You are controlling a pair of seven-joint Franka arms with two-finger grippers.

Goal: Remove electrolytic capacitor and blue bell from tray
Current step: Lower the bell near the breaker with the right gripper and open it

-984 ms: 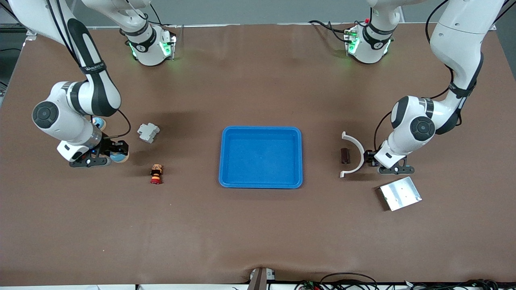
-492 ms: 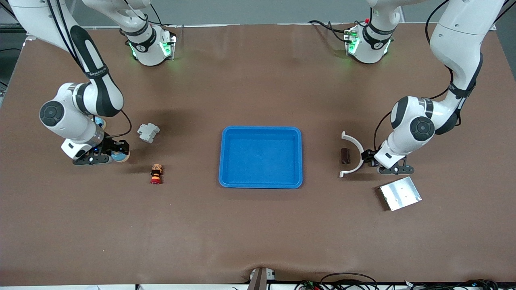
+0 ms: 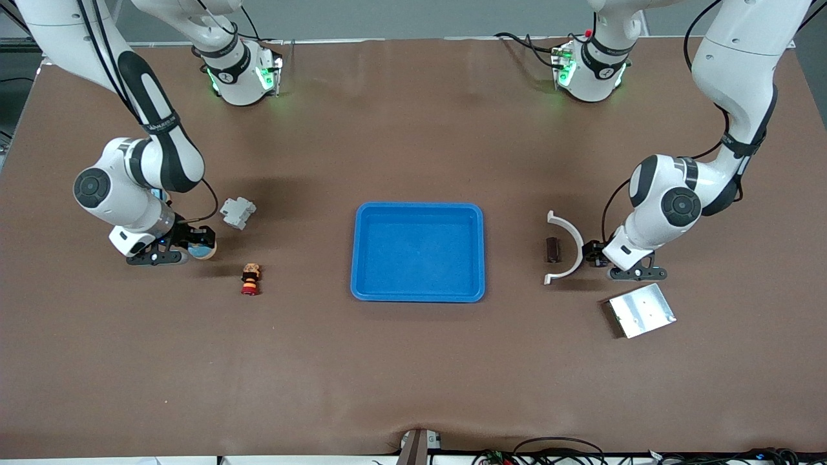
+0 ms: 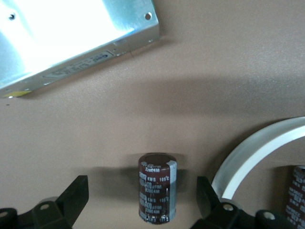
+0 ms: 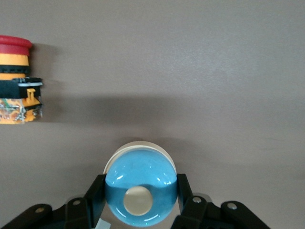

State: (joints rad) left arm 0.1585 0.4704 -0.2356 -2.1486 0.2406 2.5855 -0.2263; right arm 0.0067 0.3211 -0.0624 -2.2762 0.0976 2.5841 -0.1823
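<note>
My right gripper point(image 3: 197, 247) is shut on a blue bell point(image 3: 205, 250) with a cream base and holds it low over the table, near the right arm's end. In the right wrist view the bell point(image 5: 140, 171) sits between the fingers point(image 5: 95, 191). My left gripper point(image 3: 591, 253) is open and low beside a white arc piece. In the left wrist view a dark brown capacitor point(image 4: 157, 191) lies between its open jaws point(image 4: 141, 195), touching neither finger. In the front view the hand hides this capacitor.
A blue tray point(image 3: 418, 208) sits mid-table. A white arc point(image 3: 568, 234) curves round a second capacitor point(image 3: 551, 249). A metal plate point(image 3: 641, 310) lies nearer the camera than my left gripper. A red push-button point(image 3: 250, 279) and a grey block point(image 3: 238, 212) lie near the bell.
My right gripper has moved a little toward the tray with the bell in it. The left gripper has hardly moved.
</note>
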